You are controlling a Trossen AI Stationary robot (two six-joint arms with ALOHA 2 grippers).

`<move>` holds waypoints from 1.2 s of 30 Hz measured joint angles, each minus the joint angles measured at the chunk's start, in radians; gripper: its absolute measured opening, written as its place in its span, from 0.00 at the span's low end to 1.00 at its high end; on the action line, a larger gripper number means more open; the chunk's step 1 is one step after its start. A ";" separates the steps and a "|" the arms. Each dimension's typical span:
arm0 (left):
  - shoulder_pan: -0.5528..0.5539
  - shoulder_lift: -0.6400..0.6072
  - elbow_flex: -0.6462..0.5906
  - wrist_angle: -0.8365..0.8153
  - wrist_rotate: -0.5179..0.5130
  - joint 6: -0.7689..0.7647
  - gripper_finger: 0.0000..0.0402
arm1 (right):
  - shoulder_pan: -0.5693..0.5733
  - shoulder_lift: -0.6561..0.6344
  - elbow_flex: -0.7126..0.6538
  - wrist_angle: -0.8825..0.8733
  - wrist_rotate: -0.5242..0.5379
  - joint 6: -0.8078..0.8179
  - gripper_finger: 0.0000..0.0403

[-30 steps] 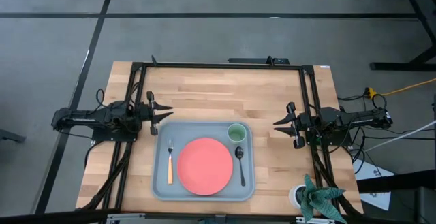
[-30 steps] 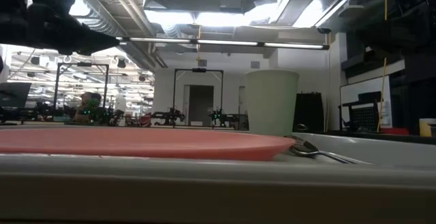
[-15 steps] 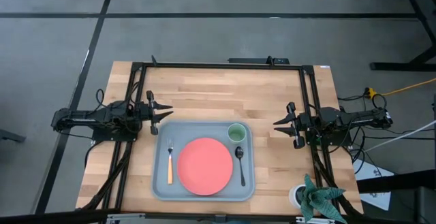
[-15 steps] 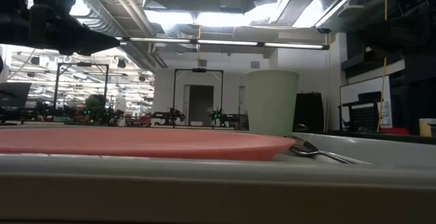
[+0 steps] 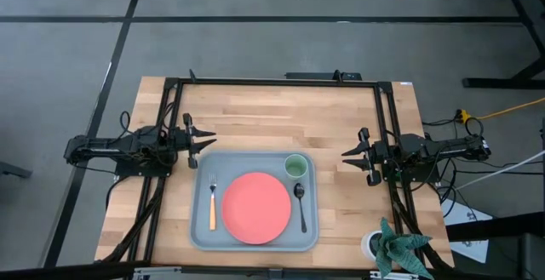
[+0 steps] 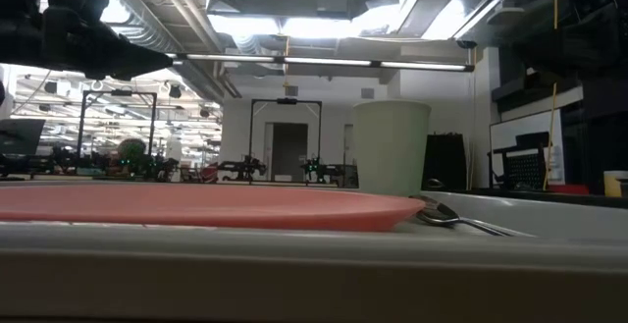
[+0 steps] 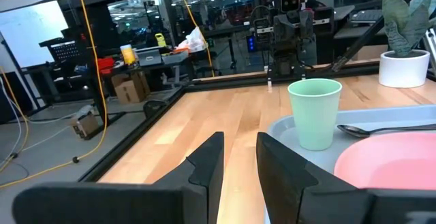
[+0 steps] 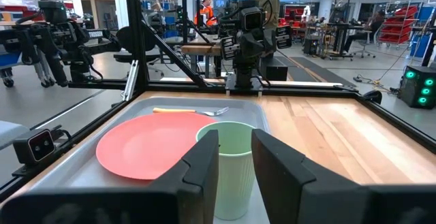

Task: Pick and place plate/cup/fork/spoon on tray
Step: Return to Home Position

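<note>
— Left gripper [image 5: 204, 142] hangs empty, fingers narrowly apart, just off the tray's [image 5: 197, 233] left corner; right gripper [image 5: 347, 154] mirrors it opposite.
— Fork [image 5: 212, 203], plate [image 5: 255, 208], spoon [image 5: 301, 203], cup [image 5: 295, 167]: all 4 lie between them on the tray. Nothing left to fetch, seemingly.

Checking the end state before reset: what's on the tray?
On the tray: plate in the middle, fork to its left, spoon and cup to its right. Tray floor under the plate is covered.
</note>
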 joint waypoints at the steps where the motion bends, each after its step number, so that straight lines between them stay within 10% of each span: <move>1: 0.000 0.000 0.000 0.000 0.000 0.000 0.20 | 0.000 0.000 0.000 0.000 0.000 0.000 0.23; 36: 0.000 0.000 0.000 0.000 -0.001 0.000 0.20 | -0.020 -0.016 0.000 -0.003 -0.017 0.000 0.23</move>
